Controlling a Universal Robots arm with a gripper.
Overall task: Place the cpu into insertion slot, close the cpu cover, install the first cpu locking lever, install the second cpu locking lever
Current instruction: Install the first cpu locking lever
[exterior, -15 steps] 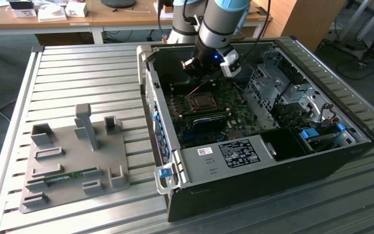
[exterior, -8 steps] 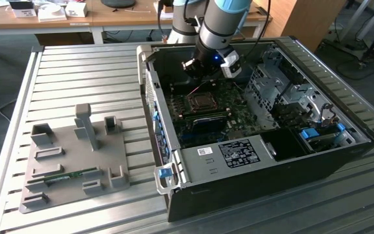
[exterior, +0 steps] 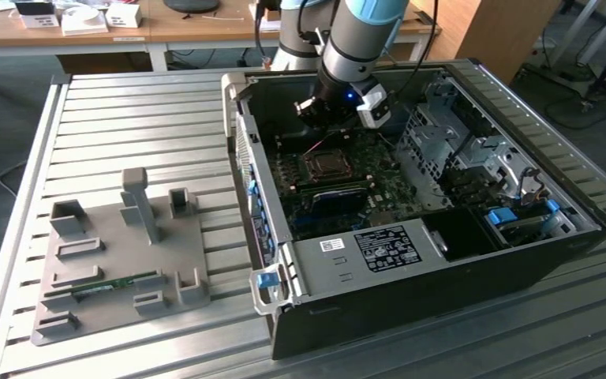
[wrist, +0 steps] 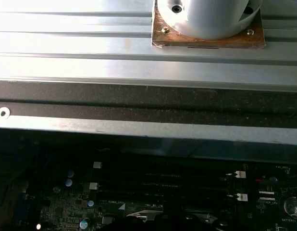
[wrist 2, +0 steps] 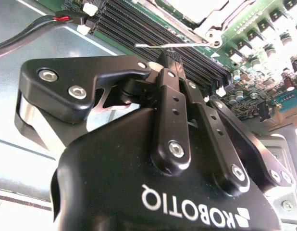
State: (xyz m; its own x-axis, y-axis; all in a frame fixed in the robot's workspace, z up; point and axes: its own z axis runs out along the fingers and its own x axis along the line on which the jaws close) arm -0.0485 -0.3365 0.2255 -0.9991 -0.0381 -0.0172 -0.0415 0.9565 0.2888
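The insertion slot (exterior: 330, 164) sits on the green board inside the open black computer case (exterior: 419, 276). In the second wrist view the silvery cpu cover (wrist 2: 213, 24) lies down over it. I cannot make out the cpu itself. A thin metal locking lever (wrist 2: 177, 45) runs along the socket's edge. My gripper (exterior: 324, 128) hangs inside the case just beyond the socket. Its black fingers (wrist 2: 171, 96) are shut together, and the gripper (wrist 2: 168, 57) has its tips right at the lever, with nothing seen between them.
Long black memory slots (wrist 2: 139, 29) and a red and black cable (wrist 2: 43, 26) lie beside the gripper. Drive cages (exterior: 472, 150) fill the case's right part in the exterior view. A grey fixture plate (exterior: 124, 237) holding a green memory stick (exterior: 103, 286) lies to the case's left.
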